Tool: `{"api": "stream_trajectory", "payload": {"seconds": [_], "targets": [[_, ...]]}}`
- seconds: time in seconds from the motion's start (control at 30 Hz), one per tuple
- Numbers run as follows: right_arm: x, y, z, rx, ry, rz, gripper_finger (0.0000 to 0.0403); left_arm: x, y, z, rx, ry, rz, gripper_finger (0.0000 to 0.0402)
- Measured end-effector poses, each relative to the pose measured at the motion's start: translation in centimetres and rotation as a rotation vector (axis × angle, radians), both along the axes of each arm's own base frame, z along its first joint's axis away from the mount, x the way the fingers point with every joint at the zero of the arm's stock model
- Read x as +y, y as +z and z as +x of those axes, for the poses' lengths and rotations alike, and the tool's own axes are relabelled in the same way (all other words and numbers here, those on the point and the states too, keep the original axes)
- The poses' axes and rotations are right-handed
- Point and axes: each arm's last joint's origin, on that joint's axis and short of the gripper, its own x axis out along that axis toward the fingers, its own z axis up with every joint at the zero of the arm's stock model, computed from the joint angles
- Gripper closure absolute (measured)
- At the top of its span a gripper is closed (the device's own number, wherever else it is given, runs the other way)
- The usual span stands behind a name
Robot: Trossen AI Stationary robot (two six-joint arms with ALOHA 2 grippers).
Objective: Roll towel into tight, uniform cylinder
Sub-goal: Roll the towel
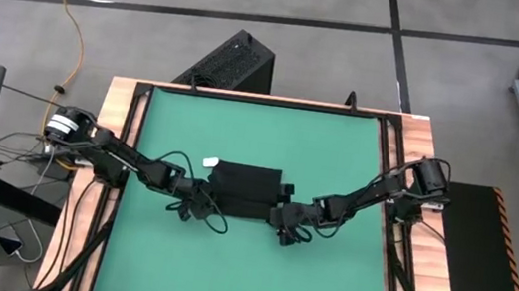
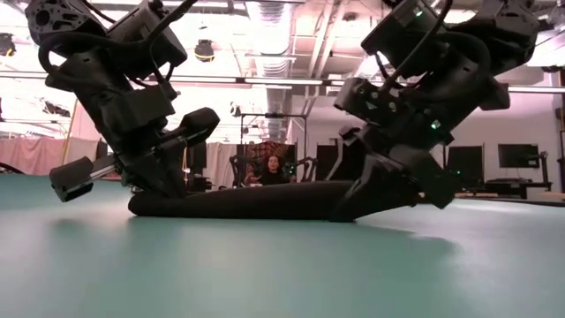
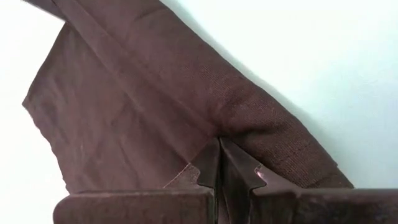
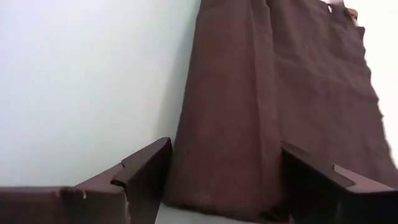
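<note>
Black towel [image 1: 248, 190] flat on the green mat [image 1: 261, 136], partly folded, between both sets of fingers. Left gripper [image 3: 219, 163] low at one end, fingers [image 3: 205, 168] pinched tight on the towel's folded edge. Right gripper [image 4: 224, 168] low at the other end, fingers [image 4: 146, 165] spread wide, 1 on each side of the roll.

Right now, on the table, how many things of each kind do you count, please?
Towel, black: 1
Green mat: 1
Grippers: 2, the left gripper shut at the towel's edge, the right gripper open around its rolled end
Total: 4
</note>
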Motion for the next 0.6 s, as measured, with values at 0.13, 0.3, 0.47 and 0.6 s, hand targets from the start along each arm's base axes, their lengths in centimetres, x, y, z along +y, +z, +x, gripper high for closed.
{"api": "stream_trajectory", "payload": {"seconds": [0.13,0.3,0.47,0.6], "targets": [[-0.27,-0.83,0.12,0.007,-0.057,0.038,0.0117,0.10,0.00,0.00,-0.001,0.015,0.004,0.0401],[-0.41,-1.06,0.12,-0.001,-0.117,0.091,0.0143,0.10,0.00,0.00,-0.001,0.016,0.005,0.0401],[-0.41,-1.13,0.05,-0.010,-0.172,0.127,0.0190,0.11,-0.02,-0.02,0.001,0.019,0.003,0.0401],[-0.42,-1.20,0.00,-0.011,-0.202,0.157,0.0251,0.11,-0.02,-0.01,0.000,0.021,0.002,0.0401]]}}
